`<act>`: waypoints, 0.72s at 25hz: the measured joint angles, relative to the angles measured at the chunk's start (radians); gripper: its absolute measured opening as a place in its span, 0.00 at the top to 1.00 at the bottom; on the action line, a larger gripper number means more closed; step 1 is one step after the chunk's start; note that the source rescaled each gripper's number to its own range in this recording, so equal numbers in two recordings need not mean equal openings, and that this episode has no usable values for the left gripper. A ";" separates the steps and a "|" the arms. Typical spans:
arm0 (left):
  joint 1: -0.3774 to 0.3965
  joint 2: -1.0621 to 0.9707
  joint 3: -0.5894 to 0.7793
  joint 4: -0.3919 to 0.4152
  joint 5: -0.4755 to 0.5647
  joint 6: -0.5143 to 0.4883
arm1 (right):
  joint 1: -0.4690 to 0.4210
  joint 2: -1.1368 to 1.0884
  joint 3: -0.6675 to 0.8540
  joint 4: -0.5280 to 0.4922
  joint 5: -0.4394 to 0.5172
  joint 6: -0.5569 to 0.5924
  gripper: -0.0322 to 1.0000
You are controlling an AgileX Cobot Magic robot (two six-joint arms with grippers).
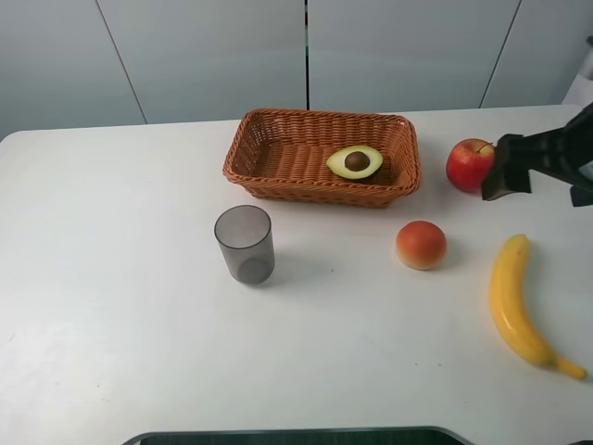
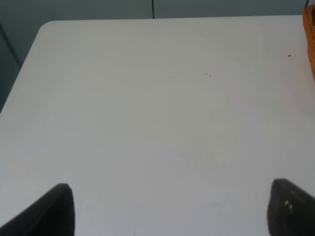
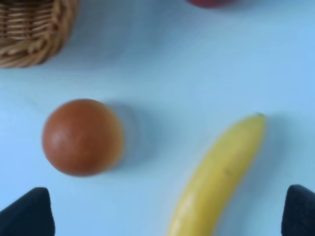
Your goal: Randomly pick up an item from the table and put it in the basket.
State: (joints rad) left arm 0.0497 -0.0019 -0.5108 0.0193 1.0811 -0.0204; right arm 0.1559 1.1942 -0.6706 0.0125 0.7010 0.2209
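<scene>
White table (image 1: 120,306), grey wall panels (image 1: 204,56) behind; left pincer (image 2: 167,209), right pincer (image 3: 167,211) both spread, empty.

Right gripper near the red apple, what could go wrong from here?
1. The right gripper hangs open higher than the round red apple; a badly aimed descent could knock it rolling across the white table.
2. The long yellow banana and round orange-red fruit lie near its path and could be nudged.
</scene>
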 joint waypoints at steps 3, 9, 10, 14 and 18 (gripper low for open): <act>0.000 0.000 0.000 0.000 0.000 0.000 | -0.040 -0.165 0.038 0.000 0.054 -0.034 0.00; 0.000 0.000 0.000 0.000 0.000 0.000 | -0.052 -0.519 0.050 -0.027 0.211 -0.067 0.00; 0.000 0.000 0.000 0.000 0.000 0.000 | -0.052 -0.581 0.050 -0.029 0.243 -0.075 0.00; 0.000 0.000 0.000 0.000 0.000 0.000 | -0.052 -0.795 0.050 -0.029 0.358 -0.115 0.00; 0.000 0.000 0.000 0.000 0.000 0.000 | -0.052 -0.955 0.050 -0.024 0.419 -0.149 0.00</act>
State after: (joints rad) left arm 0.0497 -0.0019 -0.5108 0.0193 1.0811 -0.0204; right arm 0.1038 0.2387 -0.6210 -0.0115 1.1197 0.0722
